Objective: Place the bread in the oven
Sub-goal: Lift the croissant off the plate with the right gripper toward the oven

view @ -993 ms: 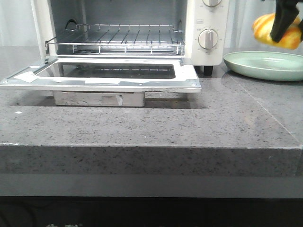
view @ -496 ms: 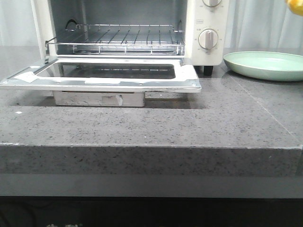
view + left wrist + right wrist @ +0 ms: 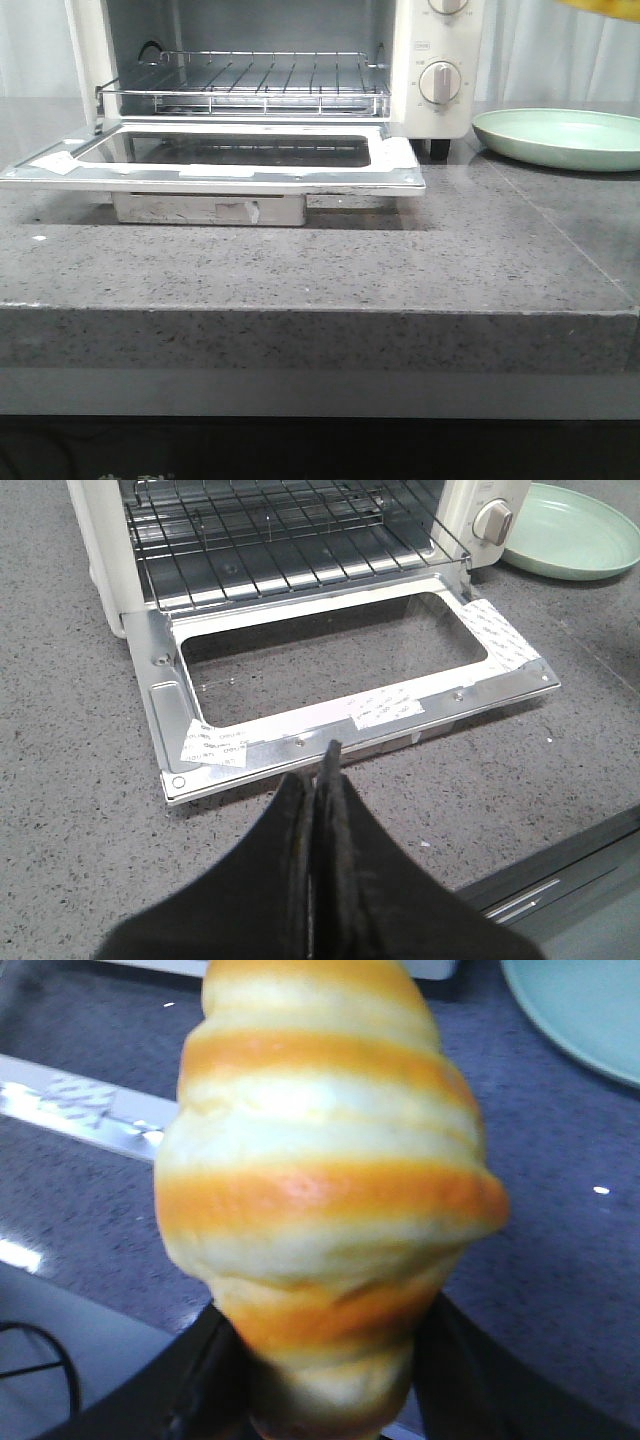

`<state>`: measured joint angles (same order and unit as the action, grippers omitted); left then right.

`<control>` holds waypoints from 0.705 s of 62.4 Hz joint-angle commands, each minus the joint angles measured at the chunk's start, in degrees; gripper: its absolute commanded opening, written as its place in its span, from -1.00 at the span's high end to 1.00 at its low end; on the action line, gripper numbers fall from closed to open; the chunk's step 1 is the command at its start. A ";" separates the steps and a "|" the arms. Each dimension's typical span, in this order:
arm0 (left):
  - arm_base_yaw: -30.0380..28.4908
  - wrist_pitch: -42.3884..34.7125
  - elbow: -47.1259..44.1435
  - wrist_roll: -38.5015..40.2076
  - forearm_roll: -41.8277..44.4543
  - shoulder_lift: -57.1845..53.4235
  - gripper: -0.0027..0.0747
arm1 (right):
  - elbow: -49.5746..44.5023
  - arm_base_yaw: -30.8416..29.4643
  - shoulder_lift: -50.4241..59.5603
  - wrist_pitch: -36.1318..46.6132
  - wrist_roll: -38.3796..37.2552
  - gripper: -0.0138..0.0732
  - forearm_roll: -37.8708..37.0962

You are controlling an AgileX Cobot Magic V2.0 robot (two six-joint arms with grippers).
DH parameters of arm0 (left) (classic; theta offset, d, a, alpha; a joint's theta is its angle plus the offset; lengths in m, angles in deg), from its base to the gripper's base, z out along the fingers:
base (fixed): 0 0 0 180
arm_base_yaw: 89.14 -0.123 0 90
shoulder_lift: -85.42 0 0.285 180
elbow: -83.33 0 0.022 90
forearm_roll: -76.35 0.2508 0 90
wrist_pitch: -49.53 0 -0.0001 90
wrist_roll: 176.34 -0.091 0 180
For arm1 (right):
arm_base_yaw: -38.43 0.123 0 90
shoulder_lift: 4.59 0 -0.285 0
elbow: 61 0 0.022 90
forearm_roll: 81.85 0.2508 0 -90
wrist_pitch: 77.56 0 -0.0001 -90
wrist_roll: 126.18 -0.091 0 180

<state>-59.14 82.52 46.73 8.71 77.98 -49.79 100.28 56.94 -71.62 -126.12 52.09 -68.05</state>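
At the upper right edge of the front view, only a yellow sliver of the bread [image 3: 600, 5] shows, high above the pale green plate [image 3: 560, 137]. In the right wrist view the striped roll fills the frame, clamped at its lower end by the right gripper [image 3: 330, 1380]. The left gripper [image 3: 322, 810] has its fingers pressed together on nothing, near the front edge of the oven door [image 3: 300, 742].

The oven [image 3: 250, 90] stands at the left, door folded flat, wire rack [image 3: 245, 85] bare. Judged step: carrying the roll leftward to the rack. Recommended: keep it high until past the knob panel [image 3: 440, 80], then descend over the door, enter level, and release only with the roll resting on the rack bars, well inside the front rail. The glossy surface may slip; hold the grip firm.
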 commanded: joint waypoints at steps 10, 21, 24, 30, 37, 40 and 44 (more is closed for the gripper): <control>-0.08 -4.50 1.69 0.21 -0.10 -0.10 0.98 | 4.56 10.06 -5.85 7.84 -2.16 0.31 1.21; -0.08 -4.50 1.69 0.21 -0.10 -0.10 0.98 | 11.72 14.54 -14.48 7.97 -2.44 0.31 1.15; -0.08 -4.50 1.69 0.21 -0.10 -0.10 0.98 | 14.18 15.47 -16.97 7.97 -2.44 0.31 0.75; -0.08 -4.50 1.69 0.21 -0.10 -0.10 0.98 | 19.01 16.68 -21.57 7.85 -3.14 0.31 -0.24; -0.08 -4.50 1.69 0.21 -0.10 -0.10 0.98 | 25.48 17.12 -27.26 6.70 -5.80 0.31 -3.71; -0.08 -4.50 1.69 0.21 -0.10 -0.10 0.98 | 28.43 17.12 -29.37 6.05 -7.22 0.31 -5.82; -0.08 -4.50 1.69 0.21 -0.10 -0.10 0.98 | 31.32 17.12 -31.85 5.26 -9.01 0.31 -8.60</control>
<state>-59.14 82.52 46.73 8.71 77.98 -49.79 125.85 74.07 -102.76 -122.80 45.37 -72.91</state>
